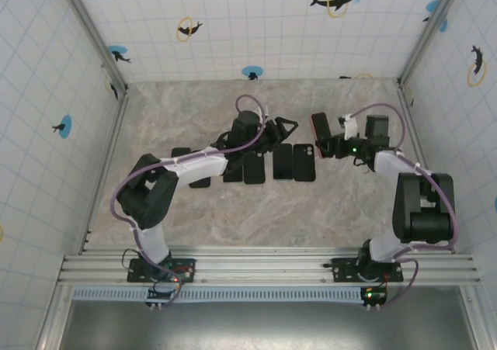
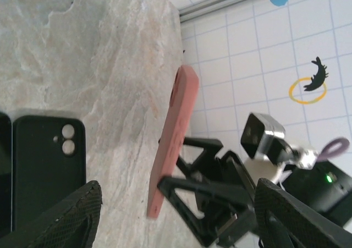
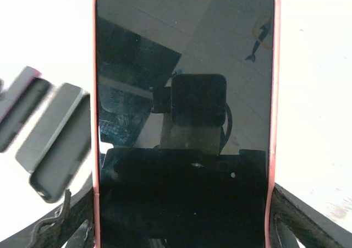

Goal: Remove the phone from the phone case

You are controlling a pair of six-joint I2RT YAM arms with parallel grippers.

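Relation governing the coming move. The right gripper (image 1: 323, 138) is clamped across the long edges of the pink phone case (image 2: 175, 132), holding it clear of the table (image 1: 194, 210) with one short end up. The phone (image 3: 184, 94) sits inside the case, its dark screen turned toward the right wrist camera.

The left gripper (image 1: 276, 132) hovers just beside the case on its left side, jaws spread and holding nothing. From the left wrist the case appears edge-on straight ahead. Its long axis runs across the line between the left fingers (image 2: 71, 218), and its back is turned toward the table.

The left arm is the free and nearer one, so the extracting push or pull probably falls to it. How far the case lies ahead of the left fingers cannot be judged, as the edge-on view hides depth. A black cased phone (image 2: 48, 171) lies flat on the table, apart from this exchange.
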